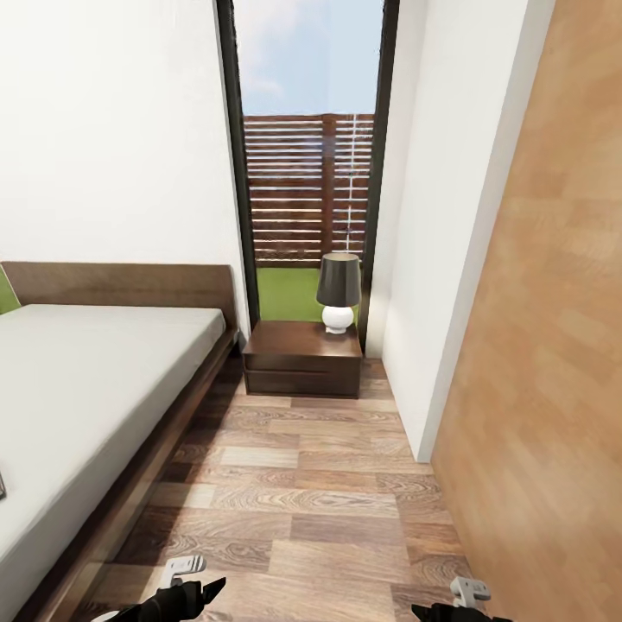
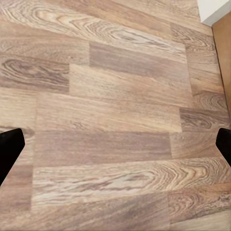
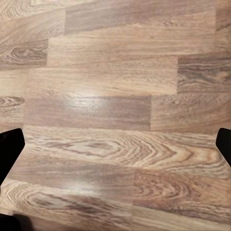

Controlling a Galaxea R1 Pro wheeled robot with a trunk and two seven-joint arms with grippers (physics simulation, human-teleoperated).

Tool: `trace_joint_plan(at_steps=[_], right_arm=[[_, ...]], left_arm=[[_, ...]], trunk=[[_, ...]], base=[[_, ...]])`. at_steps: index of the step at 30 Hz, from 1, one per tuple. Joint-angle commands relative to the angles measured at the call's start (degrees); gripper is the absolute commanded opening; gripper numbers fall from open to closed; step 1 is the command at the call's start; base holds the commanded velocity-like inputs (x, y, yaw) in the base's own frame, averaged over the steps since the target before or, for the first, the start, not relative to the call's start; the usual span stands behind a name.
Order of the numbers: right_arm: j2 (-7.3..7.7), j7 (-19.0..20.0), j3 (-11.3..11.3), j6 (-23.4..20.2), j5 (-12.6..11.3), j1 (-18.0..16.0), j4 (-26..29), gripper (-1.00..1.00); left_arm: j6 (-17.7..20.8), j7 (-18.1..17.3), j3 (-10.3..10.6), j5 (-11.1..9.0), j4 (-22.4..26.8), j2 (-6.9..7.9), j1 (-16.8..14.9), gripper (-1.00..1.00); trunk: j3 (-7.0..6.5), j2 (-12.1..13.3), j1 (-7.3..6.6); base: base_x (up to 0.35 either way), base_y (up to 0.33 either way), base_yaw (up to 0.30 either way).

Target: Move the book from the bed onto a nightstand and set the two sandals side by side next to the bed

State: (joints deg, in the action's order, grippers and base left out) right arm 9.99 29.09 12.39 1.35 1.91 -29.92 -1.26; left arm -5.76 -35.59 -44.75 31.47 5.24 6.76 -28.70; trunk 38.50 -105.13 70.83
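The bed with its light-grey mattress and dark wooden frame runs along the left of the head view. Beyond its head-side corner, under the tall window, stands a nightstand, low and dark brown. A thin dark sliver lies on the mattress at the picture's left edge; I cannot tell whether it is the book. The sandals are out of view. My left gripper hangs open over bare floor planks, its black fingertips wide apart. My right gripper is open in the same way over the floor.
A lamp with a dark shade and white base stands on the nightstand's right part. A white wall corner and a light wooden panel close in the right side. A wood-plank aisle runs from me to the nightstand. Green grass outside shows by the headboard.
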Motion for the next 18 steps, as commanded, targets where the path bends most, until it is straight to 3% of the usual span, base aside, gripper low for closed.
trace_joint_plan(at_steps=[1,18], right_arm=[[0.03,0.2,0.4,0.1,0.2,-0.1,-0.1,1.0],[0.03,0.2,0.4,0.1,0.2,-0.1,-0.1,1.0]], left_arm=[[-0.4,-0.1,-0.4,0.6,0.0,0.01,0.0,1.0],[-0.3,-0.1,-0.3,0.6,0.0,0.01,0.0,1.0]], trunk=[[0.06,0.0,-0.01],[0.48,0.0,-0.01]], base=[[0.009,0.0,0.0],[0.0,0.0,0.0]])
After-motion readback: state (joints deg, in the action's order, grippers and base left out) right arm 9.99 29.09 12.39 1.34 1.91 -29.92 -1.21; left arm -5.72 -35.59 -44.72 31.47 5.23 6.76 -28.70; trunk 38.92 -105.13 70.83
